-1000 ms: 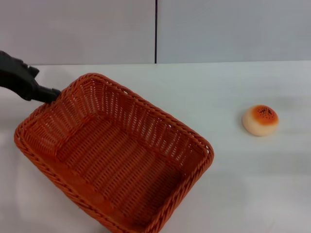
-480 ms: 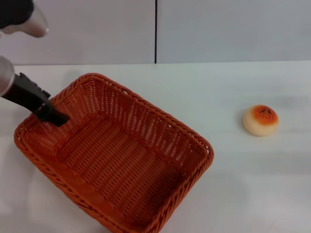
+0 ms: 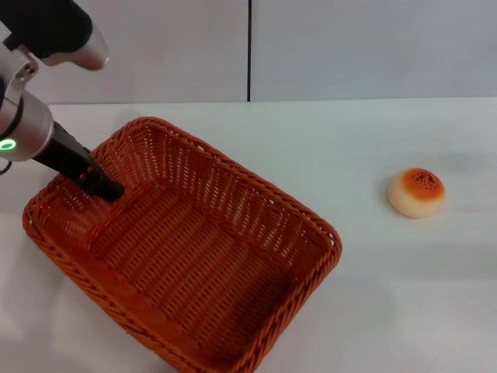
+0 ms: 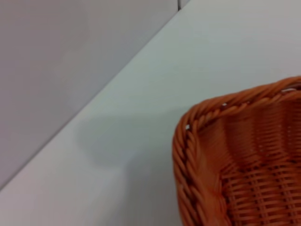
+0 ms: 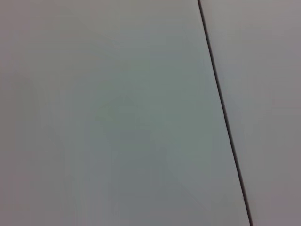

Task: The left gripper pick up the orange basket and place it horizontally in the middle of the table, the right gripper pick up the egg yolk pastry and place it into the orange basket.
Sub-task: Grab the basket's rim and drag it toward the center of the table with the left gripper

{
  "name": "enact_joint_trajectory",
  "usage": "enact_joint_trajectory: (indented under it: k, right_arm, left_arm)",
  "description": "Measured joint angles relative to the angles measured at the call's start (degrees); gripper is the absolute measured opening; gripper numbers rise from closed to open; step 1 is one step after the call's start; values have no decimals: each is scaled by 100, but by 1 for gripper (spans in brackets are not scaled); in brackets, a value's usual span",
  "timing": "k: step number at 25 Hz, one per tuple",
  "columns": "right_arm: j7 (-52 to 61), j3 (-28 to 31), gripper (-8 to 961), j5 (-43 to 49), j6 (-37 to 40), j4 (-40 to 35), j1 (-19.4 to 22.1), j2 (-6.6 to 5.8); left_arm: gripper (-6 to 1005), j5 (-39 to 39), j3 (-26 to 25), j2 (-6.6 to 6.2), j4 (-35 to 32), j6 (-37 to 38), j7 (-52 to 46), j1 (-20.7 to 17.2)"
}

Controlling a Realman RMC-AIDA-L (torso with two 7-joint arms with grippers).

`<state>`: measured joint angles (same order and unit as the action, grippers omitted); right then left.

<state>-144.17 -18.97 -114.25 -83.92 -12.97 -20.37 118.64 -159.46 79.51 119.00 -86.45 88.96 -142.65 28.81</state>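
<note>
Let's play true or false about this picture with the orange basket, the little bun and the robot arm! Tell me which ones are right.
1. The egg yolk pastry is inside the orange basket. False: it lies on the table, off to the robot's right of the basket.
2. The left gripper, the arm's tool, reaches over the basket's far left rim. True.
3. The basket has nothing in it apart from the tool's tip. True.
4. The right gripper is holding the pastry. False: no tool is near the pastry, and the right one shows in no view.
5. The basket sits straight along the table edge. False: it lies turned at an angle.
</note>
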Motion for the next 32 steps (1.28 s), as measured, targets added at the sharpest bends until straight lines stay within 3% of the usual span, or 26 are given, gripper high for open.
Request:
enact_joint_trajectory:
  k: [5,16,19,25,32]
  right_arm:
    - [18,30,685,2,-54,-22,21,-9]
    - [12,36,686,-5,-93,-21,68,-42]
    - [18,57,686,-7,-109,-21,89,-43]
    - [24,175,685,-10,-193,-21,98,-43]
    - [26,192,685,-10,-178,-6,66,-71]
  left_arm:
    - [722,-133,71,0,418,50,-132,203]
    - [698,-457,350,3,581,171,-139,482]
    - [483,-495,589,6,618,187,-144,514]
    - [290,-593,819,8,588,176,-227,558]
    - [277,-556,772,9,584,240,-224,617]
